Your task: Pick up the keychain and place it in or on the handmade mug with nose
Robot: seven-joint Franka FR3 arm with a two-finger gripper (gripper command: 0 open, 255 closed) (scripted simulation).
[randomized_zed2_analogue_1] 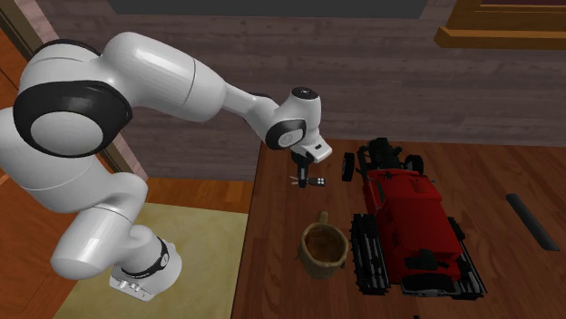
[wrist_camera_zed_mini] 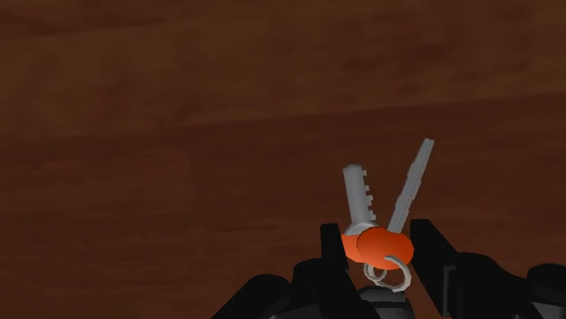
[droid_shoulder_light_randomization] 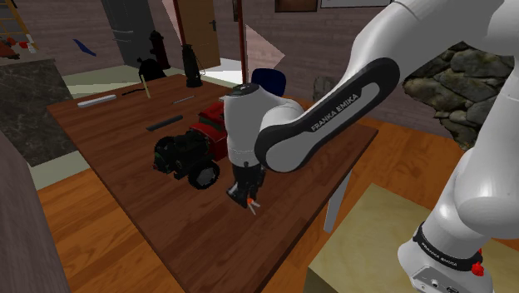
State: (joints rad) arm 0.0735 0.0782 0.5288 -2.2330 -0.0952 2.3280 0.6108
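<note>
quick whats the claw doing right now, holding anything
Claw: closed, holding the keychain between its fingers.

A dark wooden desk (droid_shoulder_light_randomization: 125, 191) carries a red and black toy tractor (randomized_zed2_analogue_1: 408, 217) near its middle. A grey bar (droid_shoulder_light_randomization: 97, 101) and a tall black object (droid_shoulder_light_randomization: 192, 67) sit by one edge.

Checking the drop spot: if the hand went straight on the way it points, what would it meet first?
The bare wooden table, by the wrist view; the keychain clasped in the hand would likely touch down first. The mug lies off that line.
</note>
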